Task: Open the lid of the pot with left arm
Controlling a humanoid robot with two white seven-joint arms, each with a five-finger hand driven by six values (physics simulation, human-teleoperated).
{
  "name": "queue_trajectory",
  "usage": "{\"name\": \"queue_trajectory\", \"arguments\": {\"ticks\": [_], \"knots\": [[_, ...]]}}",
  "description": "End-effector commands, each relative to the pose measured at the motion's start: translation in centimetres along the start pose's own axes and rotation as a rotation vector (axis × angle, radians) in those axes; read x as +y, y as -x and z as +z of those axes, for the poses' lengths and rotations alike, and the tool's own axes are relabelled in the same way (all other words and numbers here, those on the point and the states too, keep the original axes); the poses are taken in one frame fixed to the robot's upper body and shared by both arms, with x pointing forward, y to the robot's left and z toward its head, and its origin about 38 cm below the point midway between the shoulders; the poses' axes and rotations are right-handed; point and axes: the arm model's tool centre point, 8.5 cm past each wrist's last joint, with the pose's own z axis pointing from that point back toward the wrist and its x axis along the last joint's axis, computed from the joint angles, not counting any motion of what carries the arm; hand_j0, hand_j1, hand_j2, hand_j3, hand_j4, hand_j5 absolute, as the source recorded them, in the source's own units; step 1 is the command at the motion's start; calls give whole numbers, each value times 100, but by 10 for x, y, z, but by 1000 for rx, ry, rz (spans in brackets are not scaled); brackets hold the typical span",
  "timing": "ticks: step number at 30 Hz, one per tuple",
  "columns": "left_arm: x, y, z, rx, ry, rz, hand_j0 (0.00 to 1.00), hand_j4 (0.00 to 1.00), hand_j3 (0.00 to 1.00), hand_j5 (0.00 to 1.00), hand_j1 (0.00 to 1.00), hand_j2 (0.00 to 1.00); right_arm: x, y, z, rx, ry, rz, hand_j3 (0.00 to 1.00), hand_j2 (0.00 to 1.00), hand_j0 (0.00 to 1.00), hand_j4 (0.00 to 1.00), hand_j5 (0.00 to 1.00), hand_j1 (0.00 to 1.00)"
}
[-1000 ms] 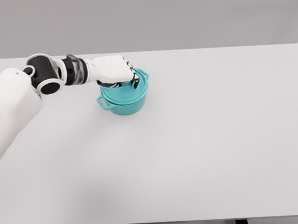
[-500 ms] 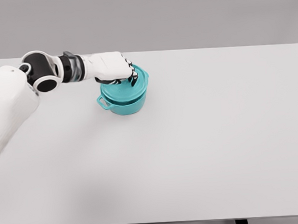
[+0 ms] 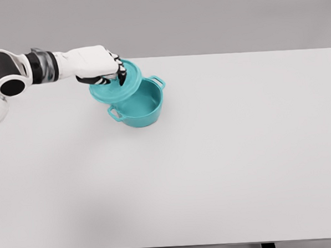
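lid off pot, upper left of frame.
left hand (image 3: 95,63) fingers clamp the teal lid (image 3: 114,86), tilted over the pot (image 3: 138,106) rim on the table (image 3: 222,154); pot interior apparently empty.

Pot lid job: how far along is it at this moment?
Mostly done. The round teal lid is off the teal two-handled pot, whose inside shows. The left robot hand grips the lid from above, holding it tilted past the pot's left rim. Left: setting it down on the white table.

Left hand (image 3: 96,64), fingers curled.
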Motion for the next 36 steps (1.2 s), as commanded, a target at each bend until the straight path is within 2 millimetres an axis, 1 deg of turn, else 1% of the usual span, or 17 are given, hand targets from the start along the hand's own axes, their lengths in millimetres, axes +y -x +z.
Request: {"name": "queue_trajectory", "arguments": {"ticks": [1, 3, 5, 9, 11, 13, 15, 16, 19, 21, 22, 23, 28, 32, 33, 36], "knots": [[-1, 12, 23, 30, -3, 10, 46, 46, 46, 46, 46, 46, 0, 0, 0, 0, 0, -2, 100, 100, 100, 100, 100, 100], [-1, 21, 37, 63, -5, 12, 46, 46, 46, 46, 46, 46, 0, 0, 0, 0, 0, -2, 100, 100, 100, 100, 100, 100], [-5, 28, 46, 85, 3, 15, 46, 46, 46, 46, 46, 46, 0, 0, 0, 0, 0, -2, 100, 100, 100, 100, 100, 100], [-16, 26, 44, 86, 29, 23, 46, 46, 46, 46, 46, 46, 0, 0, 0, 0, 0, -2, 100, 100, 100, 100, 100, 100], [-33, 24, 42, 81, 54, 47, 46, 46, 46, 46, 46, 46, 0, 0, 0, 0, 0, -2, 100, 100, 100, 100, 100, 100], [-40, 27, 48, 95, 73, 51, 46, 46, 46, 46, 46, 46, 0, 0, 0, 0, 0, -2, 100, 100, 100, 100, 100, 100], [-60, 23, 49, 90, 102, 78, 46, 46, 46, 46, 46, 46, 0, 0, 0, 0, 0, 0, 100, 100, 100, 100, 100, 100], [-64, 23, 50, 92, 109, 85, 46, 46, 46, 46, 46, 46, 0, 0, 0, 0, 0, -2, 100, 100, 100, 100, 100, 100], [-83, 27, 63, 113, 145, 112, 46, 46, 46, 46, 46, 46, 0, 0, 0, 0, 0, -2, 100, 100, 100, 100, 100, 100], [-91, 29, 69, 122, 160, 124, 46, 46, 46, 46, 46, 46, 0, 0, 0, 0, 0, -2, 100, 100, 100, 100, 100, 100], [-101, 28, 70, 123, 175, 141, 46, 46, 46, 46, 46, 46, 0, 0, 0, 0, 0, -2, 100, 100, 100, 100, 100, 100], [-105, 28, 72, 127, 183, 147, 46, 46, 46, 46, 46, 46, 0, 0, 0, 0, 0, 0, 100, 100, 100, 100, 100, 100], [-107, 31, 78, 138, 191, 148, 46, 46, 46, 46, 46, 46, 0, 0, 0, 0, 0, -2, 100, 100, 100, 100, 100, 100], [-108, 30, 77, 135, 195, 148, 46, 46, 46, 46, 46, 46, 0, 0, 0, 0, 0, -2, 100, 100, 100, 100, 100, 100], [-115, 27, 77, 130, 203, 160, 46, 46, 46, 46, 46, 46, 0, 0, 0, 0, 0, -2, 100, 100, 100, 100, 100, 100], [-119, 25, 76, 128, 211, 163, 46, 46, 46, 46, 46, 46, 0, 0, 0, 0, 0, -2, 100, 100, 100, 100, 100, 100]]}}
